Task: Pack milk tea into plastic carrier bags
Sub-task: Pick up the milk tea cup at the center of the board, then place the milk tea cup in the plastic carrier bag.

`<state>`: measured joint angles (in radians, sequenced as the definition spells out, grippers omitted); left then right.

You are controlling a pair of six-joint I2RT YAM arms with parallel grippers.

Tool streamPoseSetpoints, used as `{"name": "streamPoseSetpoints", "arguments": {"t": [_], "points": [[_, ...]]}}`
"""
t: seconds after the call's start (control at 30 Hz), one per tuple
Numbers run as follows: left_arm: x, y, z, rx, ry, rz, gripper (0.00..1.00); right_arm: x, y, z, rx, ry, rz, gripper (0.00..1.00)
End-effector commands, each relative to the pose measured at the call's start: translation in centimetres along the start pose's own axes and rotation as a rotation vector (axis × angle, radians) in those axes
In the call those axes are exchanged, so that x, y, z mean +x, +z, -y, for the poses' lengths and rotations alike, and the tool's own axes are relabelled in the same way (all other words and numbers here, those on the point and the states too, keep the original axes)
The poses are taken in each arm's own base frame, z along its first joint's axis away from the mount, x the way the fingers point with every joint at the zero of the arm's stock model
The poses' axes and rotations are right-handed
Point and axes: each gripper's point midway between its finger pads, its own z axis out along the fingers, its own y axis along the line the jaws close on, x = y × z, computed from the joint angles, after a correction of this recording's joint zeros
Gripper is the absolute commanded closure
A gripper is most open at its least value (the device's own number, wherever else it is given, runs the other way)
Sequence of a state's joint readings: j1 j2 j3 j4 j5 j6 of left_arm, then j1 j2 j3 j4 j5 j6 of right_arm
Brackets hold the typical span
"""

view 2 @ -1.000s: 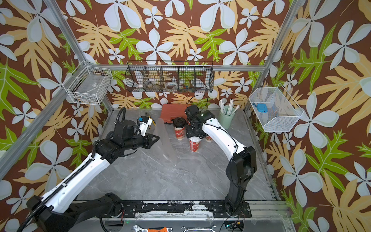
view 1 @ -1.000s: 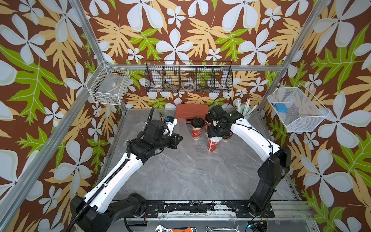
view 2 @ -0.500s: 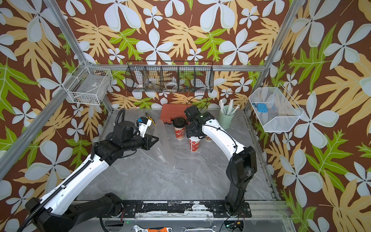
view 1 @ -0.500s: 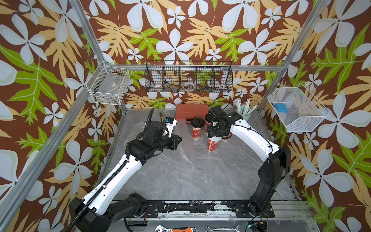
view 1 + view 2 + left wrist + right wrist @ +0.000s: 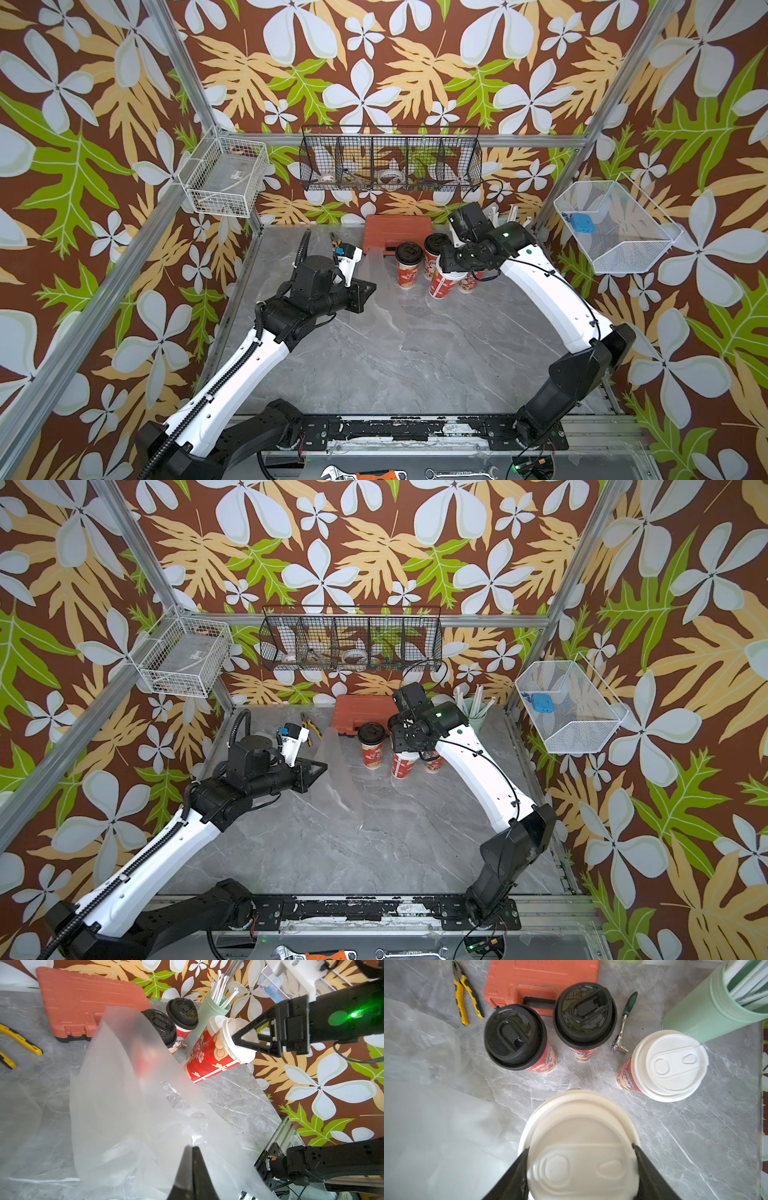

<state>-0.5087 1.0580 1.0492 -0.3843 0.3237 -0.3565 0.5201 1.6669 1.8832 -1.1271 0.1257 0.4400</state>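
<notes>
Several red milk tea cups stand at the back of the table. Two have black lids [image 5: 515,1036] [image 5: 584,1016] and two have white lids [image 5: 669,1066]. My right gripper [image 5: 581,1159] reaches down over the nearest white-lidded cup [image 5: 444,284], with a finger against each side of its lid [image 5: 581,1142]. My left gripper [image 5: 192,1147] is shut on the film of a transparent plastic carrier bag [image 5: 124,1095]. That bag stands up just left of the cups in both top views [image 5: 336,766]. More crinkled clear film [image 5: 415,1043] lies flat beside it.
A mint-green cup of white straws [image 5: 716,1001] stands by the back right corner. A red tool case [image 5: 397,232] lies behind the cups. Yellow pliers [image 5: 465,999] and a small ratchet [image 5: 625,1022] lie near it. Wire baskets [image 5: 390,160] hang on the walls.
My right gripper's jaws have narrowed onto the white lid of the nearest cup. The left arm and the bag have stayed where they were.
</notes>
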Motion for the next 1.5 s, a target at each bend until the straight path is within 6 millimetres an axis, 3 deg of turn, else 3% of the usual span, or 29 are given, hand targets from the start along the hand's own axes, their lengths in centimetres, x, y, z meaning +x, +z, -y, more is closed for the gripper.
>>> {"name": "streamPoseSetpoints", "arguments": {"t": [0.0, 0.4, 0.67, 0.8, 0.97, 1.23, 1.47], "points": [[-1.0, 0.3, 0.9, 0.058, 0.027, 0.038, 1.00, -0.6, -2.7, -0.5, -0.059, 0.020, 0.039, 0.44], [-0.7, 1.5, 2.6, 0.196, 0.058, 0.051, 1.00, -3.8, -13.6, -3.8, -0.374, 0.086, 0.265, 0.47], [-0.5, 2.1, 2.7, 0.216, 0.057, 0.042, 1.00, -4.3, -19.3, -6.7, -0.584, 0.078, 0.354, 0.48], [-0.1, 2.3, 2.5, 0.215, 0.057, 0.036, 1.00, -3.6, -19.9, -8.4, -0.658, 0.066, 0.333, 0.48], [0.1, 2.5, 2.1, 0.204, 0.057, 0.039, 1.00, -1.3, -18.4, -10.0, -0.656, 0.029, 0.248, 0.48], [0.4, 2.6, 1.8, 0.193, 0.052, 0.037, 1.00, 0.8, -17.5, -6.7, -0.494, 0.031, 0.203, 0.48], [0.1, 2.4, 1.8, 0.186, 0.055, 0.052, 1.00, 2.0, -16.8, -5.5, -0.418, 0.005, 0.158, 0.49]]}}
